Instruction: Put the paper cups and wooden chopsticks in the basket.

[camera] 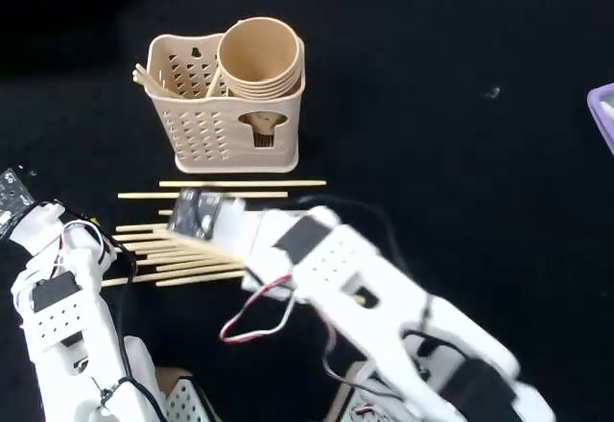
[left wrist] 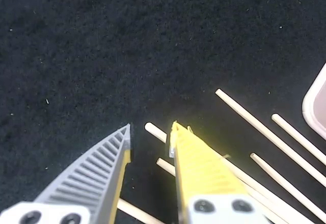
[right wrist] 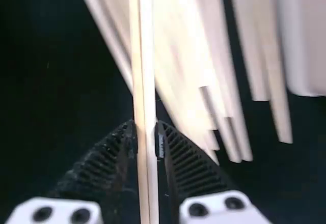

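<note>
Chopstick [right wrist: 142, 56] sat pinched in your right tool [right wrist: 145, 128], loose chopsticks [camera: 197, 268] fanned just beside it on the worktop [camera: 460, 153]. Beyond that tool stood the basket [camera: 225, 134] holding stacked paper cups [camera: 259, 53]. Your left tool [left wrist: 150, 127] hung partly open over the loose chopsticks' ends.

Beige perforated basket [camera: 206, 132], tan paper cups [camera: 259, 53], pale wooden chopsticks [camera: 216, 195] (black table [camera: 441, 115]).

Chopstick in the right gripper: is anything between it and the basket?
Nothing upright. Two loose chopsticks lie flat on the table between the basket and the right gripper, which is shut on the chopstick.
</note>
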`<state>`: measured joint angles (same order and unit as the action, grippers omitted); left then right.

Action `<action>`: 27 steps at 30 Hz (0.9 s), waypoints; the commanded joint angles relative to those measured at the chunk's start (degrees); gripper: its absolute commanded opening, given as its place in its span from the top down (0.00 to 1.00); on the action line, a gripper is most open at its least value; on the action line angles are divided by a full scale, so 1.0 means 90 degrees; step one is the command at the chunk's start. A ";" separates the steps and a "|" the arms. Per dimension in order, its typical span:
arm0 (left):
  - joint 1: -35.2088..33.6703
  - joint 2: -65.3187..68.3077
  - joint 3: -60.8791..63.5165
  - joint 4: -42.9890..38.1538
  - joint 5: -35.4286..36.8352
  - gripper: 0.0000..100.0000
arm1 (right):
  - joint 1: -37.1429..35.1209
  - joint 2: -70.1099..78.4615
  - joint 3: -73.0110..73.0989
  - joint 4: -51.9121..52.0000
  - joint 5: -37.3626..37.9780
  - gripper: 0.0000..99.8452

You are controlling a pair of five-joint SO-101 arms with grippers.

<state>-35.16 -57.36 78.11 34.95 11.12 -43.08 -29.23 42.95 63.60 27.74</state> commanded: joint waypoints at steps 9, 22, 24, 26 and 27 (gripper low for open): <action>0.0005 -0.0137 -0.0073 -0.0107 0.0029 0.86 | 0.0283 -0.1705 -0.1451 -0.2481 -0.2217 0.99; 0.0005 -0.0137 -0.0063 -0.0107 0.0029 0.86 | 0.0664 0.0640 -0.2554 -0.6535 -0.2969 0.99; 0.0005 -0.0137 -0.0063 -0.0107 0.0029 0.86 | 0.0811 0.0982 -0.2867 -0.6515 -0.2969 0.99; 0.0015 -0.0137 -0.0063 -0.0107 0.0029 0.86 | 0.0889 0.1304 -0.3179 -0.6515 -0.2969 0.99; 0.0015 -0.0137 -0.0063 -0.0107 0.0029 0.86 | 0.0938 0.1470 -0.3346 -0.6515 -0.2969 0.99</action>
<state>-35.16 -57.36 78.11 34.95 11.12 -36.66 -18.33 19.30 5.67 1.54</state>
